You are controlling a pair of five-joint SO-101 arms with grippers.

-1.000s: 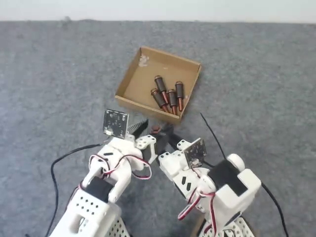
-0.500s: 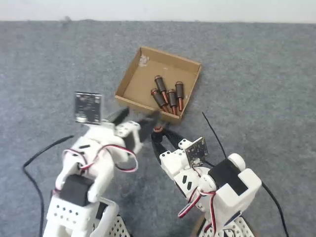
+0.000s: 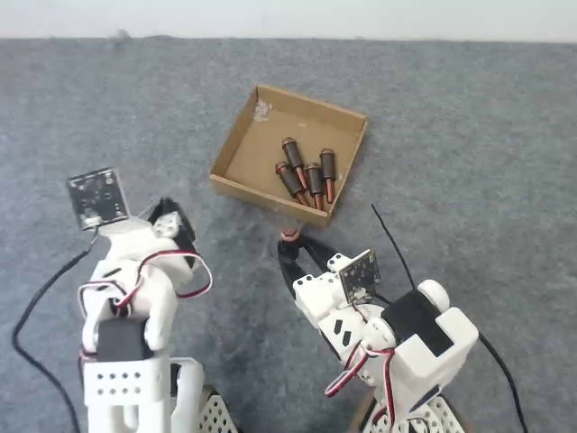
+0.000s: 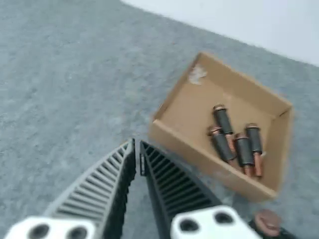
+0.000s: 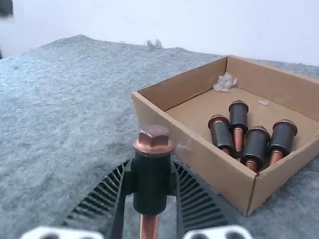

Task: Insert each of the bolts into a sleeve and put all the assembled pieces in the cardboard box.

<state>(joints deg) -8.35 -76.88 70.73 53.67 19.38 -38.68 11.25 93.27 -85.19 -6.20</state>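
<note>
The sleeve (image 5: 149, 189) in the right claw (image 5: 151, 172) covers the middle of its bolt (image 5: 153, 139), whose copper shank (image 5: 148, 226) runs off the picture's edge. The near wall of the cardboard box (image 5: 199, 154) hides, in the right wrist view, the lower ends of some of the four assembled pieces (image 5: 238, 132) inside. A white scrap (image 5: 224, 81) in its far corner is too small to identify. Seen from above, the left claw (image 3: 171, 221) sits mostly tucked under its own wrist (image 3: 135, 251); the right arm's base (image 3: 424, 410) is cropped.

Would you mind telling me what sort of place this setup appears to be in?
Most likely a robotics lab bench or hobby workspace: two white plastic robot arms stand side by side on a grey felt-like mat, and a plain white wall sits behind.
</note>
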